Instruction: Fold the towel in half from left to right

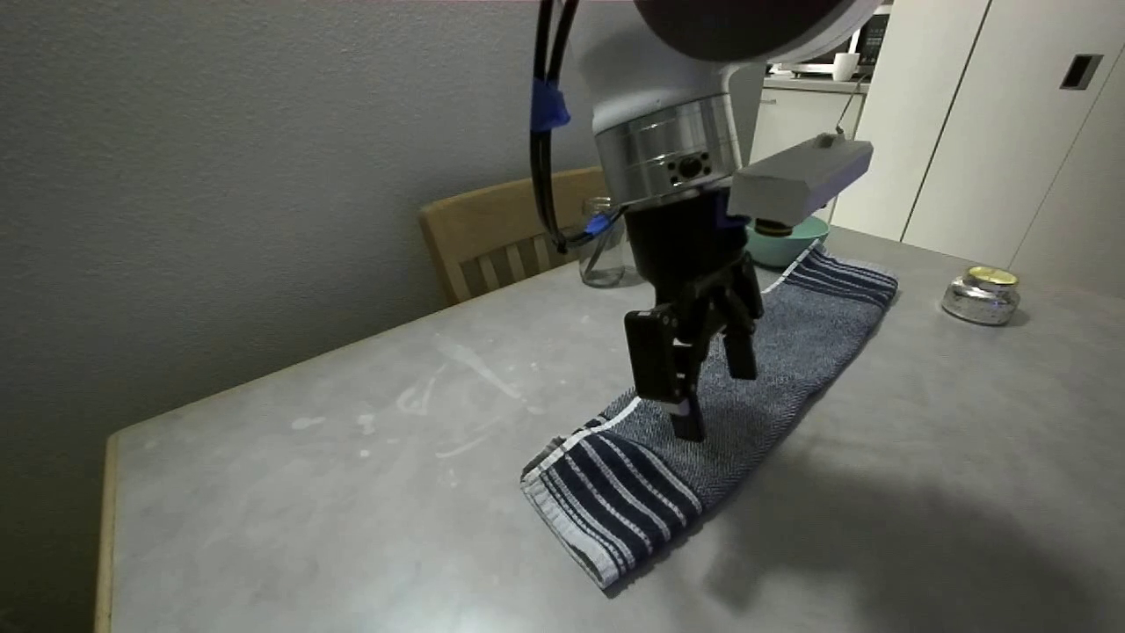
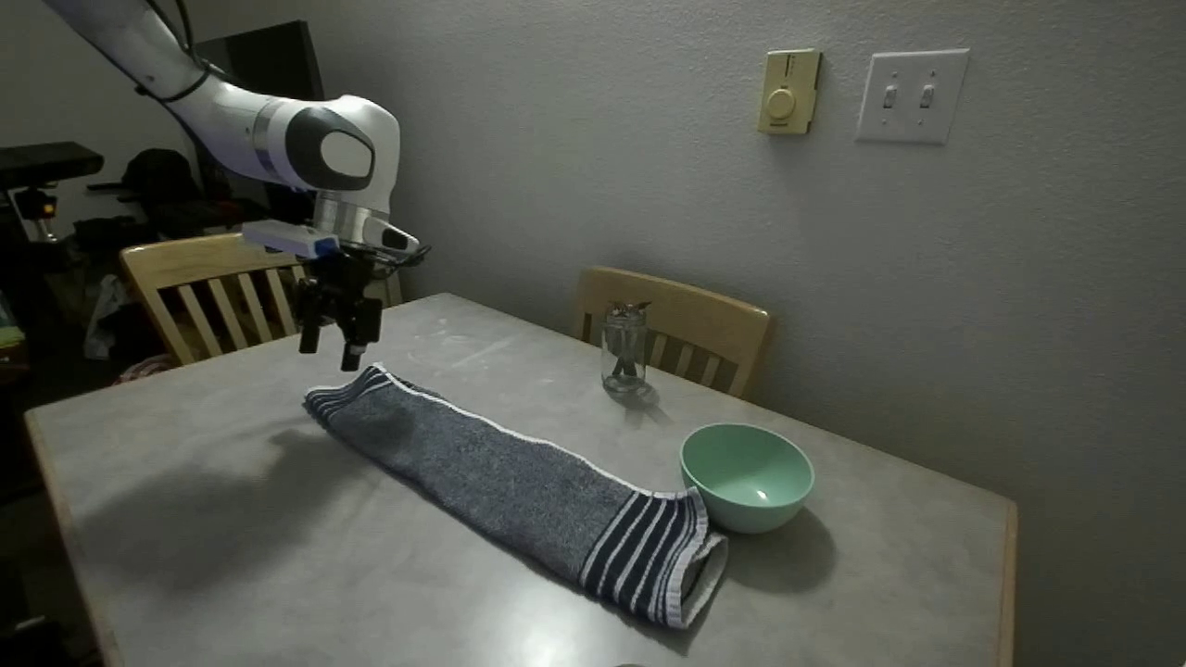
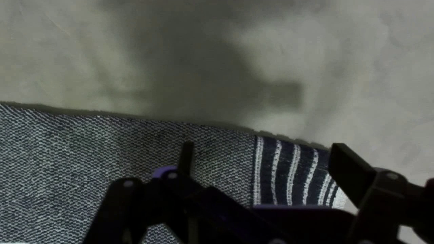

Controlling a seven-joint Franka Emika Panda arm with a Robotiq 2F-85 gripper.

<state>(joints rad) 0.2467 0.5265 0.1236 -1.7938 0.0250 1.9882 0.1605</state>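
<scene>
Gripper (image 1: 714, 391) spread wide above the towel (image 1: 791, 343), by its near striped end.
In an exterior view it runs from near left to far right, table (image 1: 352, 510) stretching off both long edges, wall (image 1: 264, 176) behind; a green bowl (image 1: 785, 248) sits just beside the towel's far end, a silver jar (image 1: 980, 303) to the right, a glass jar (image 1: 603, 264) and chair (image 1: 505, 220) left.

in an exterior view: gripper (image 1: 715, 402) blocks part of towel (image 1: 751, 422) behind it; bowl (image 1: 791, 250), farther back, partly covered. in both exterior views: arm (image 2: 241, 128) above gripper cut by top edge. wrist view: towel beneath gripper partly hidden, cut by left edge.
</scene>
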